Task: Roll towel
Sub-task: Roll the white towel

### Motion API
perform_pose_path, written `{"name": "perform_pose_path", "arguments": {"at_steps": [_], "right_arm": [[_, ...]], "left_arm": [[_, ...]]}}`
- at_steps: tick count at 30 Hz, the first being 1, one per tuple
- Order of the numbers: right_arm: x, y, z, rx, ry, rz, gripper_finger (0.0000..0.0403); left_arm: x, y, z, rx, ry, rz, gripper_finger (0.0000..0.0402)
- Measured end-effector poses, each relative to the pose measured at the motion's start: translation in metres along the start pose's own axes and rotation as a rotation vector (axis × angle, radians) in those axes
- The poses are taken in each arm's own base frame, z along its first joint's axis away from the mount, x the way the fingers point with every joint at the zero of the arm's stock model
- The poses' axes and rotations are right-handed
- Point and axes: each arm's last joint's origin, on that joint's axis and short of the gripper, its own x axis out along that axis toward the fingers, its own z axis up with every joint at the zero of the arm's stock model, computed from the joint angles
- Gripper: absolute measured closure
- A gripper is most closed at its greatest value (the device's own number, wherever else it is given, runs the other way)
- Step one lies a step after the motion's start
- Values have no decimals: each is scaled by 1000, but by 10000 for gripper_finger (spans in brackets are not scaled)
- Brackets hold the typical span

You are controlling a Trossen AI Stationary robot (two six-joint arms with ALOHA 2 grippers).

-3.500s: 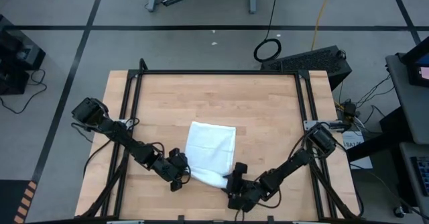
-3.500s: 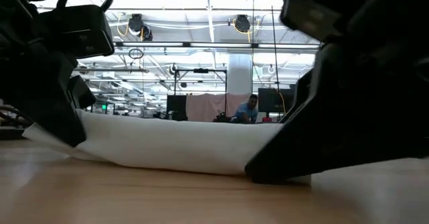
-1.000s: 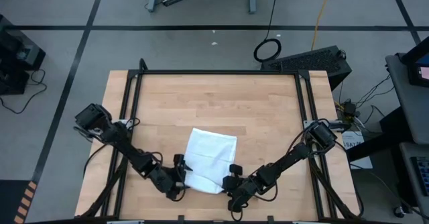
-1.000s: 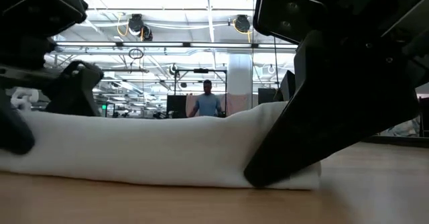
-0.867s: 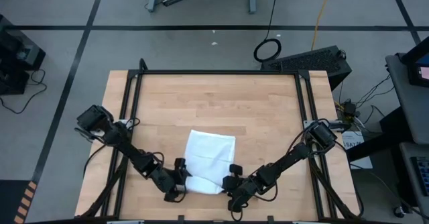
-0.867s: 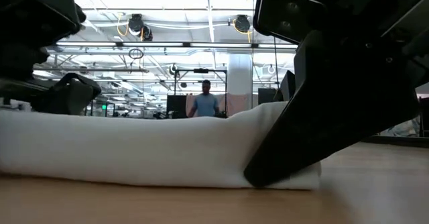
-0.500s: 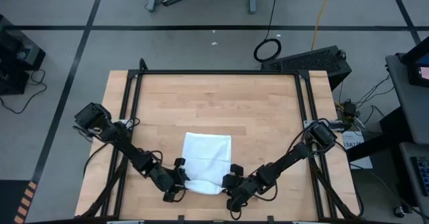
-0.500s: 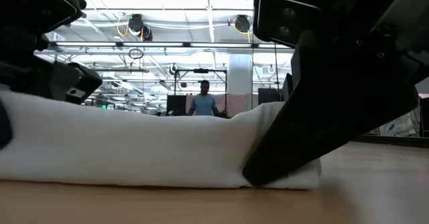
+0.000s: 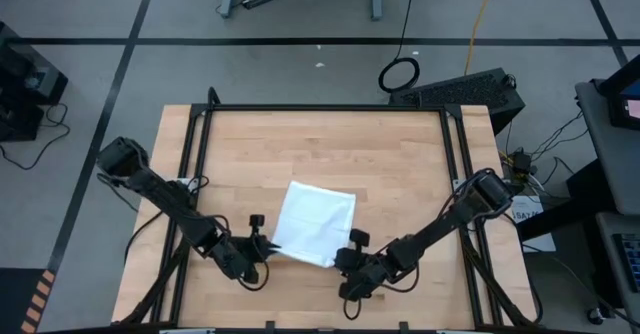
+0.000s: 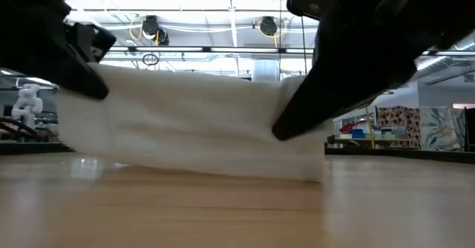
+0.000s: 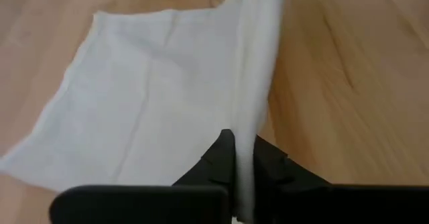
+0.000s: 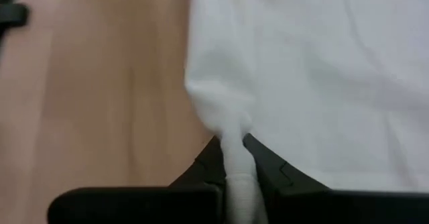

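Towel (image 9: 315,223) lies near the front middle of the desk (image 9: 380,154), a white rectangle a little skewed, its near edge raised clear of the wood in the low view. Both tools sit at that near edge, one at each corner — the left tool (image 9: 262,246) pinching the left corner, the right tool (image 9: 345,257) pinching the right, each with cloth pressed between its fingers in the wrist views. From either tool the cloth stretches away toward the far side, so the held edge is the roll's long axis, and rolling would likely run forward over the flat part — neither arm nearer.
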Motion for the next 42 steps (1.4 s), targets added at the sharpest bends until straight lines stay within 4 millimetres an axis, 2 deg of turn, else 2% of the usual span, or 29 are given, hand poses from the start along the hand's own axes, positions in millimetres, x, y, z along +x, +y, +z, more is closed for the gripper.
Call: {"name": "perform_pose_path", "arguments": {"at_steps": [3,11,19,25,32,38,42], "right_arm": [[-1,-1,1,9,-7,-22,383],[1,4,-1,168,72,96,383],[0,8,-2,128,100,153,376],[1,7,-8,71,124,131,339],[-3,9,-22,-25,140,54,276],[-29,40,-41,-265,-52,13,235],[-36,53,-55,-313,-208,-90,206]], "left_arm": [[-2,0,-1,0,17,-32,382],[9,-11,-7,-183,105,-214,388],[22,-17,-17,-249,191,-282,389],[31,-5,-18,-419,280,-293,390],[42,16,-16,-504,323,-303,390],[46,24,-16,-578,358,-336,390],[45,24,-15,-613,364,-352,390]]}}
